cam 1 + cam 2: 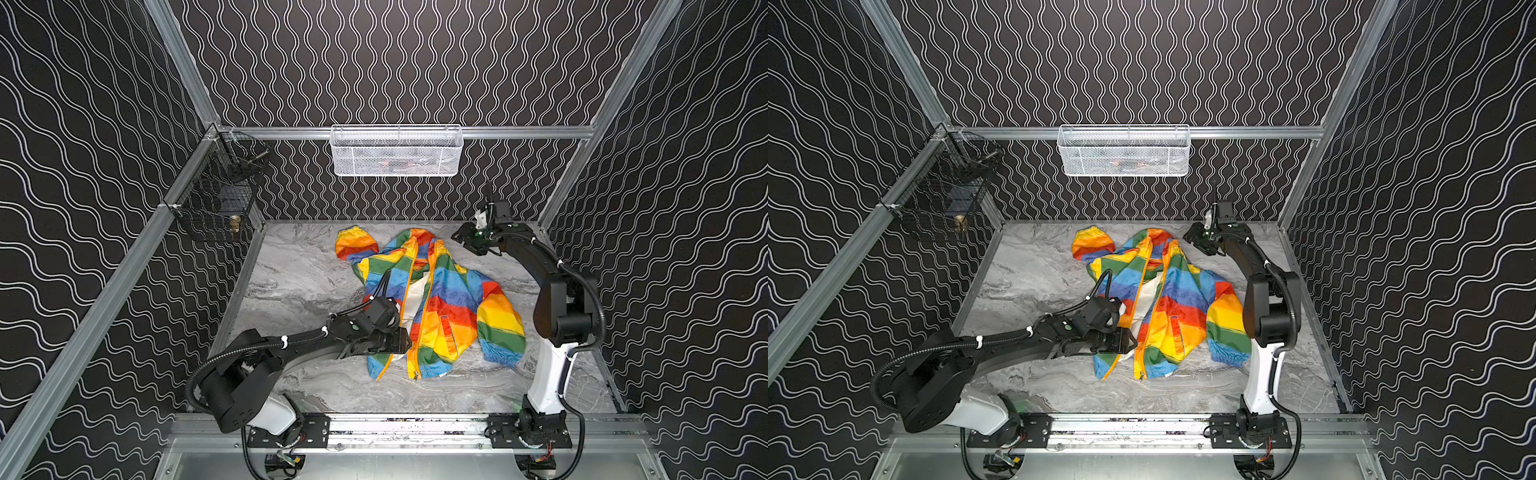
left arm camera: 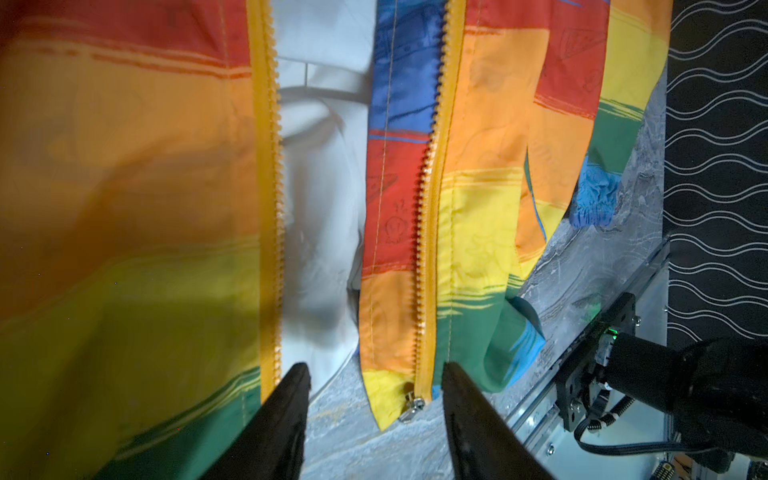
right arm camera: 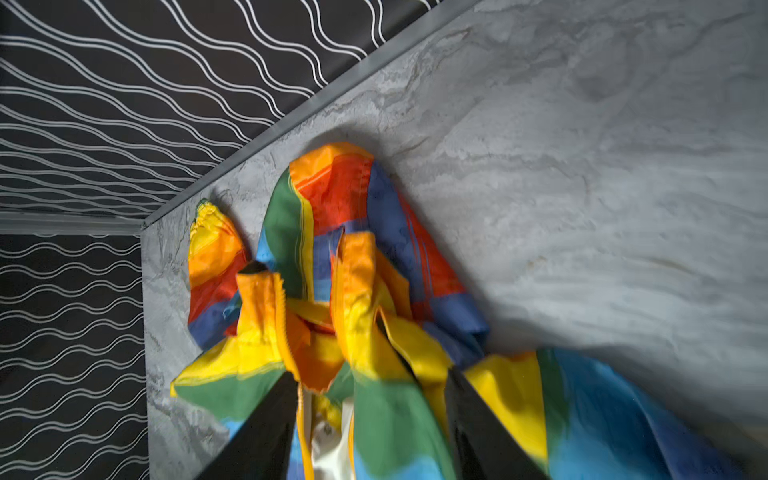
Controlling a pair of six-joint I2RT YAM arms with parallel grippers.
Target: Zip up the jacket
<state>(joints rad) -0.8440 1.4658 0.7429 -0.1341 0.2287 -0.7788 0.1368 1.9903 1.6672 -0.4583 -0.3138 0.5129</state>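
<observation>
With left gripper [image 2: 374,368] and right gripper [image 3: 370,372] spread empty, we judge the jacket [image 1: 440,299] limp, slippery, best pinched at its hem's zipper pull [image 2: 412,405].

Bare table [image 1: 299,270] left of jacket [image 1: 440,299]

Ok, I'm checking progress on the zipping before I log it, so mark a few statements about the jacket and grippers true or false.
The jacket is fully zipped. False: its front lies open, with the white lining showing.
The zipper slider sits at the bottom hem. True.
The left gripper clamps the slider. False: its jaws stand open, holding nothing.
A white mesh basket hangs on the back rail. True.
</observation>
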